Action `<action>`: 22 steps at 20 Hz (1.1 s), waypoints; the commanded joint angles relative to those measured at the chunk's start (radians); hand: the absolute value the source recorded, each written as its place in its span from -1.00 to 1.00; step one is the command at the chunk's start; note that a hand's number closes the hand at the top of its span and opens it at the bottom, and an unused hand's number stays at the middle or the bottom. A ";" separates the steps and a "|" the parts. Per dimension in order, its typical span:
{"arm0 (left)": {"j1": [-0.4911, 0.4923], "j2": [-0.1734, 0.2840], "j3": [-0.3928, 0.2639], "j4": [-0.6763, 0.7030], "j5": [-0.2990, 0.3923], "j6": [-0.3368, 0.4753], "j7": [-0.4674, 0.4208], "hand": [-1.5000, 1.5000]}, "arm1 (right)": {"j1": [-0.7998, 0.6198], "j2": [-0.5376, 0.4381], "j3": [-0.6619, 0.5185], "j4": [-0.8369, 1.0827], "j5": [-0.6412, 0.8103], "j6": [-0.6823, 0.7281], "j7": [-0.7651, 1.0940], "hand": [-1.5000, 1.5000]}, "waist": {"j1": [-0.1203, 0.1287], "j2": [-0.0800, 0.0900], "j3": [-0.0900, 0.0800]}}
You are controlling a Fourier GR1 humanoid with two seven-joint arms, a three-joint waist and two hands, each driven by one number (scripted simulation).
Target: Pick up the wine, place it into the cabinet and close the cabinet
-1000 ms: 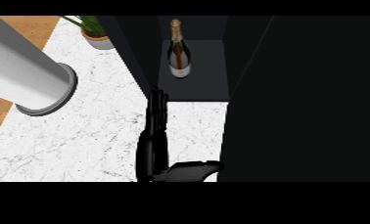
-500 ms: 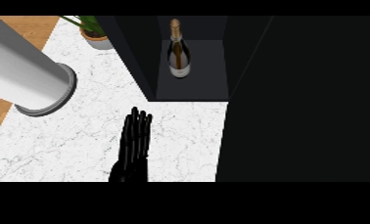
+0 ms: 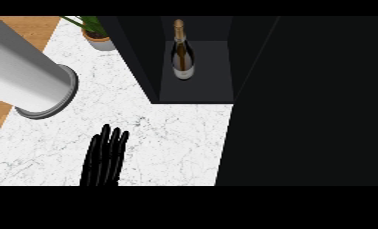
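Marble counter (image 3: 170,138), white with grey veining, lies under and all around the one hand in view. Up and to the right of that hand stands the tall black cabinet (image 3: 148,58), its open compartment facing the view; a broad black panel, probably the cabinet's door though I cannot tell for sure, fills everything further right. Up and to the left of the hand sits a large grey metal cylinder (image 3: 33,80), standing upright near the counter's edge where an orange wooden floor (image 3: 26,28) shows beyond it. Far above the hand, just left of the cabinet, is a small potted green plant (image 3: 94,34).

The dark glass wine bottle with a gold foil neck (image 3: 181,53) stands upright on the cabinet's shelf, well apart from the hand and touched by nothing.

The black left hand (image 3: 105,159) comes in from the lower edge, fingers straight and pressed side by side, holding nothing. A second ago it reached right up to the cabinet's front edge; half a second ago it had already drawn back, and now it sits lower and further left again. The right hand does not show.

So the placing looks done and the hand is retreating. What remains, in my judgement, is swinging the door shut.
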 commanded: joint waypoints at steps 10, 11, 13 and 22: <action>0.179 0.175 0.277 -0.116 0.166 -0.196 -0.051 -1.00 | 0.193 0.059 0.258 -0.093 -0.134 0.001 0.094 1.00 | 0.003 -0.002 0.000; 0.172 0.212 0.345 -0.093 0.211 -0.251 -0.050 -1.00 | 0.164 0.059 0.322 -0.143 -0.091 -0.018 0.166 1.00 | 0.003 -0.003 -0.002; 0.200 0.204 0.349 -0.095 0.205 -0.248 -0.064 -1.00 | 0.117 0.049 0.374 -0.133 -0.062 0.020 0.140 1.00 | 0.006 -0.004 -0.002; 0.283 0.306 0.598 -0.080 0.368 -0.433 -0.021 -1.00 | 0.105 0.067 0.677 -0.082 0.125 -0.103 0.095 1.00 | 0.001 -0.005 -0.002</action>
